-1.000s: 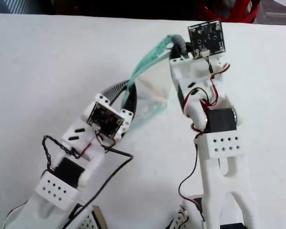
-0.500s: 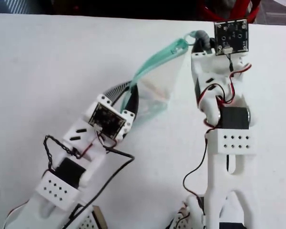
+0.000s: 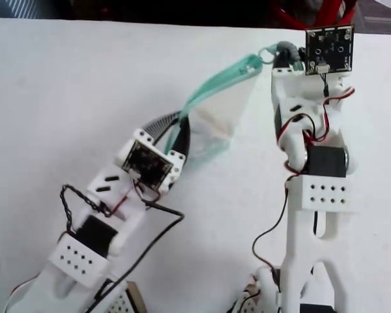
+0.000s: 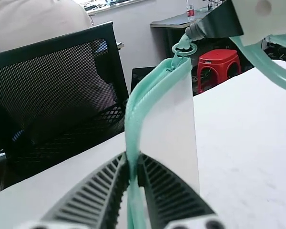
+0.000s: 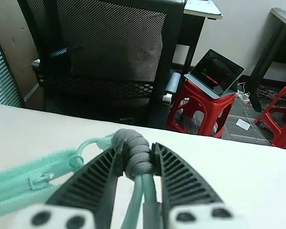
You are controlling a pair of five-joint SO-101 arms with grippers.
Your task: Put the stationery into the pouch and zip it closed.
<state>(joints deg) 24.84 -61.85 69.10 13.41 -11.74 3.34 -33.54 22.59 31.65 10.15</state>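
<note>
Left hand (image 4: 133, 161) pinches the pouch (image 3: 216, 114) by its zipper edge, over the table (image 3: 65, 91) | right hand (image 5: 136, 150) pinches the grey pull cord (image 5: 131, 140) | we note the right hand has moved farther right than before, stretching the zipper longer.

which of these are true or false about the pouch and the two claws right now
1. The left claw is clamped on the green zipper edge of the pouch. True.
2. The right claw is open and holds nothing. False: it is shut on the grey pull at the zipper's end.
3. The pouch lies loose, with no claw touching it. False: it is held stretched between both claws.
4. A red stool stands beyond the table's far edge in the right wrist view. True.
</note>
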